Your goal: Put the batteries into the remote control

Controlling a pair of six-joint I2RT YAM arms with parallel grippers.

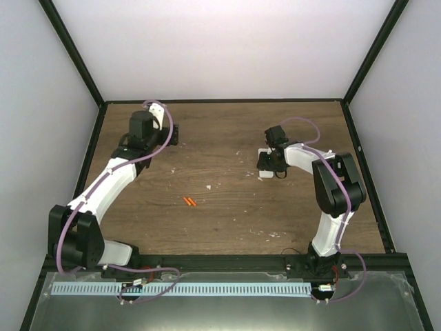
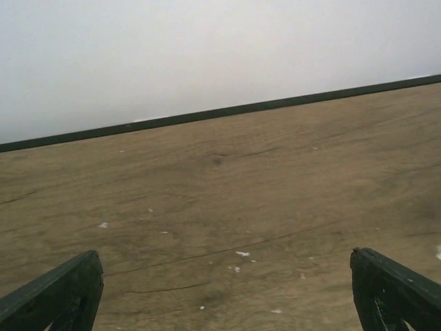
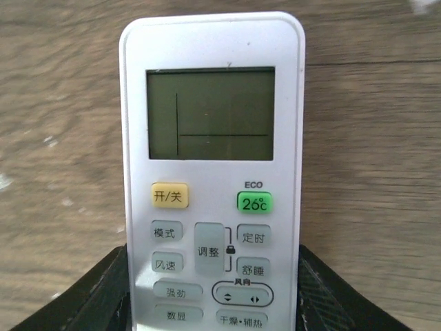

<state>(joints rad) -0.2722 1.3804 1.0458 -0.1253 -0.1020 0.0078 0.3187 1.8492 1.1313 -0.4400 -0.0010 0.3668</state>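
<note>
The remote control [image 3: 211,138] is a white handset lying face up on the wooden table, grey display and buttons showing. My right gripper [image 3: 213,283] has its two black fingers pressed against the remote's long sides at the button end. From above, the remote [image 1: 265,175] shows as a white patch under the right gripper [image 1: 271,164], right of the table's middle. The batteries [image 1: 189,201], two slim orange-red cylinders, lie side by side on the bare wood near the centre. My left gripper [image 2: 227,289] stands wide open over bare wood at the far left [image 1: 173,135], holding nothing.
Pale crumbs [image 2: 242,254] are scattered on the wood, one larger speck [image 1: 209,187] near the batteries. A black frame edge [image 2: 220,112] runs along the table's far side against the white wall.
</note>
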